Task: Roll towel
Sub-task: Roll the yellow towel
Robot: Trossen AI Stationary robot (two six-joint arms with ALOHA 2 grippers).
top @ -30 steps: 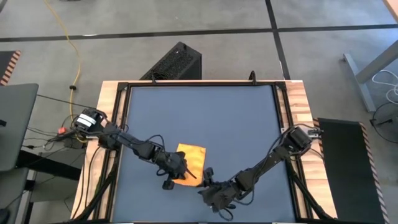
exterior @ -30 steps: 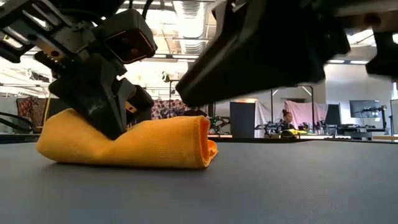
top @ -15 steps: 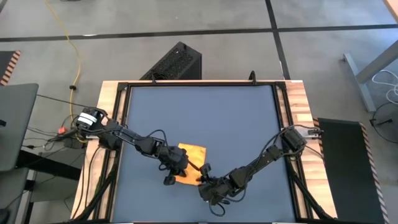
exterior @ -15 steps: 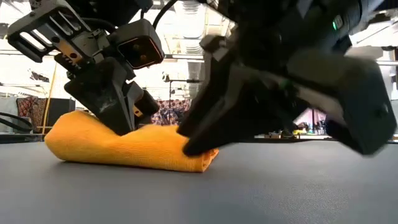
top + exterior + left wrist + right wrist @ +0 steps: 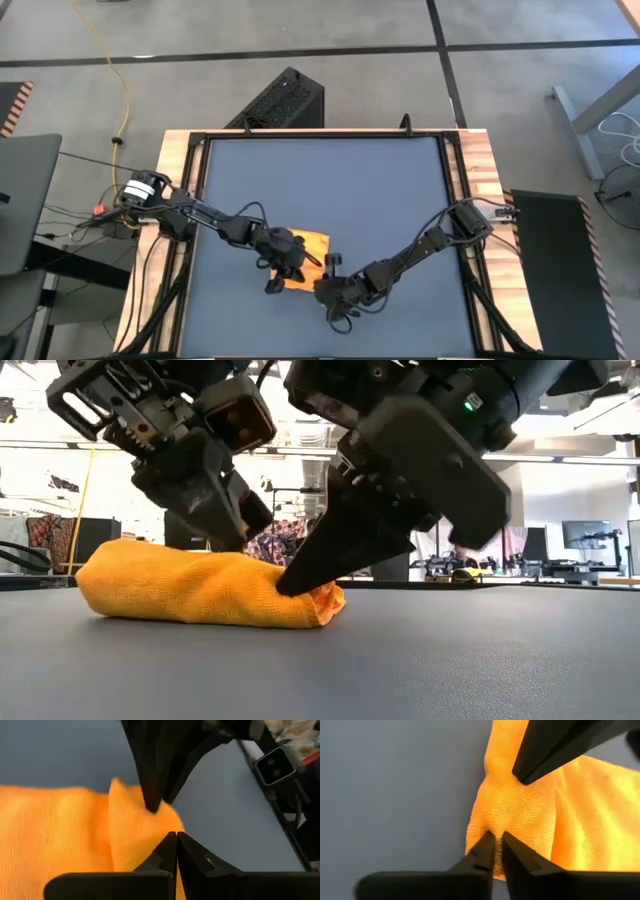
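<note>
The yellow-orange towel (image 5: 312,243) lies as a thick folded bundle on the dark table mat, a little near of the middle; it also shows in the low view (image 5: 170,585). My left gripper (image 5: 295,265) is shut and its tips hover just above the towel (image 5: 245,540). My right gripper (image 5: 325,272) comes from the near right, its fingers almost together on the towel's right end (image 5: 292,585). In the left wrist view (image 5: 176,837) the right arm's fingers (image 5: 152,802) stand just ahead of mine. My left gripper holds its shut fingertips (image 5: 172,845) just above the towel's upper surface near the middle, slanting down from the table's left. The towel lies on the mat under them. My right gripper pinches a small fold of cloth at the towel's right end (image 5: 495,827) between its two fingertips, slanting down from the near right. The towel's underside stays on the mat.
The dark mat (image 5: 380,190) spreads wide on the far and right sides of the towel. A black frame and wooden rim (image 5: 480,160) bound the table. A black box (image 5: 280,100) stands on the floor beyond the far edge.
My right gripper has moved from the near right toward the towel and come down on its right end. My left gripper has shifted right along the towel and risen out of the dent it pressed in the middle; the towel's top is now evenly rounded.
</note>
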